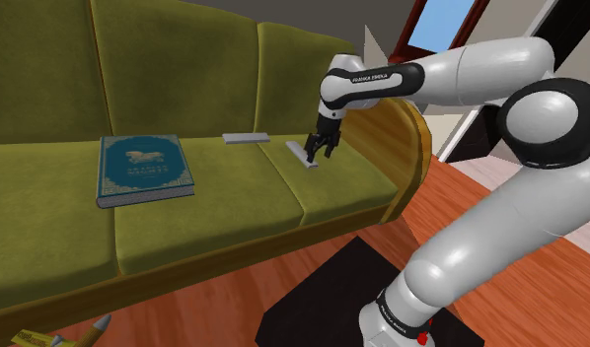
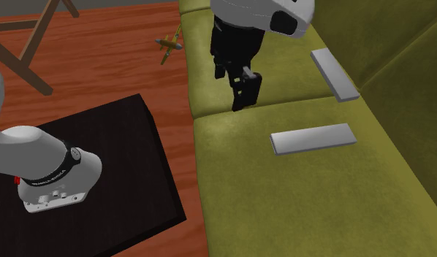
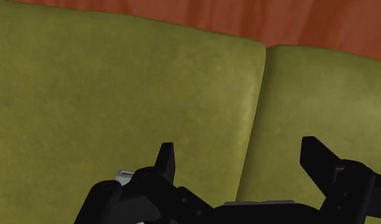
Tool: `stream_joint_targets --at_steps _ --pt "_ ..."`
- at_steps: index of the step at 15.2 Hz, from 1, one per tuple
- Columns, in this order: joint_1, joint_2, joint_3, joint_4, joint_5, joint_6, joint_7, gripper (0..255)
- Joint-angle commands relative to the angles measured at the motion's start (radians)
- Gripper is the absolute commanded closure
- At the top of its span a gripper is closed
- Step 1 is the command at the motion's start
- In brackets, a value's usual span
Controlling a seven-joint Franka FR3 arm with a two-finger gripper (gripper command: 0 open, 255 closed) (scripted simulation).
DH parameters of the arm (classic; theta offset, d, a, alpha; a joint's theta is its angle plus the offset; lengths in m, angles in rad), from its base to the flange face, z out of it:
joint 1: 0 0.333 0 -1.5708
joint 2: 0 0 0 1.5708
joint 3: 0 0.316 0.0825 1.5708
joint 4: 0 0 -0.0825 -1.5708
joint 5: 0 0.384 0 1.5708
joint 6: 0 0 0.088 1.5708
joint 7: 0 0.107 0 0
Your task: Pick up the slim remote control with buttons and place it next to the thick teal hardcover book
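My arm [image 1: 480,197] rises from the black stand [image 1: 323,296] at the shoulder view's lower right. It folds at a high elbow and runs its forearm to that view's left, over the wooden end of the olive-green sofa [image 1: 214,202]. My wrist bends down, so the end effector [image 1: 321,150] points at the seat cushion nearest the stand. In the wrist view its two black fingers [image 3: 165,159] stand well apart with only green cushion and a seam between the tips; they clasp nothing.

The grey remote control [image 1: 303,154] lies flat on that same cushion. In the shoulder view it sits just beside my fingertips. In the second exterior view it [image 2: 313,139] lies apart from the end effector [image 2: 242,98], which is near the seam between two cushions. I cannot tell how high above the seat I am.

A second flat grey slab [image 1: 246,138] rests by the backrest on the middle cushion. The teal hardcover book [image 1: 143,168] lies face up further along the seat, well apart from the remote.
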Motion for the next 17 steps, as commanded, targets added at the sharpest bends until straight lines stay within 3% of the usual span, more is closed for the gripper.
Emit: stream_joint_targets --at_steps 1,10,17 --pt "-0.009 0.076 -0.015 0.062 0.004 0.023 -0.023 0" --pt "-0.058 0.399 -0.052 0.363 0.053 0.075 -0.109 0" --pt "-0.115 0.669 -0.057 0.69 0.1 0.042 -0.16 0"
